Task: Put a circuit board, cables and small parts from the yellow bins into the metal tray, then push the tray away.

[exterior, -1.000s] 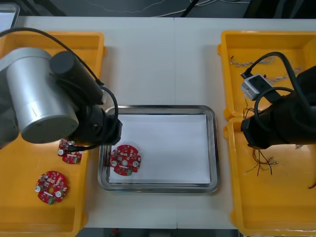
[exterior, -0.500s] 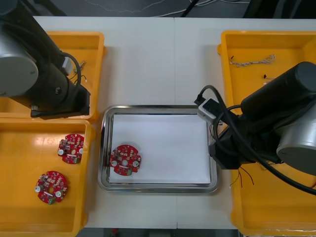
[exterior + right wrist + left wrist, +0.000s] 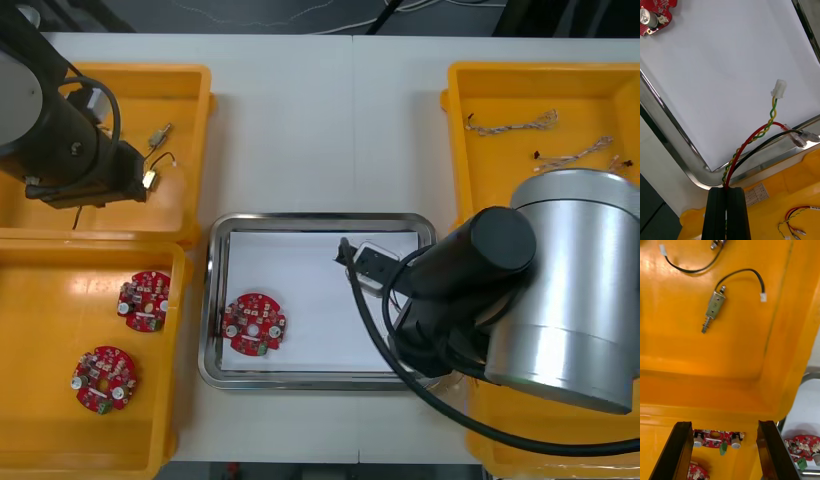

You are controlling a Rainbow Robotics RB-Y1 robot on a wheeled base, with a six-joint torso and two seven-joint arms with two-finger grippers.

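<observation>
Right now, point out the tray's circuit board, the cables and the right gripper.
circuit board [image 3: 254,324]: front view, its centre.
cables [image 3: 747,143]: right wrist view, red strand.
right gripper [image 3: 727,189]: right wrist view, between fingertips.

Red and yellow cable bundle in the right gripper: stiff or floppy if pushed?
Probably floppy: the thin red, yellow and black cable bundle arcs from the shut right gripper over the shiny metal tray corner. Likely light: thin wires, one small white connector. Pushed, it would likely bend rather than slide whole. Left gripper hovers open over a yellow bin.
</observation>
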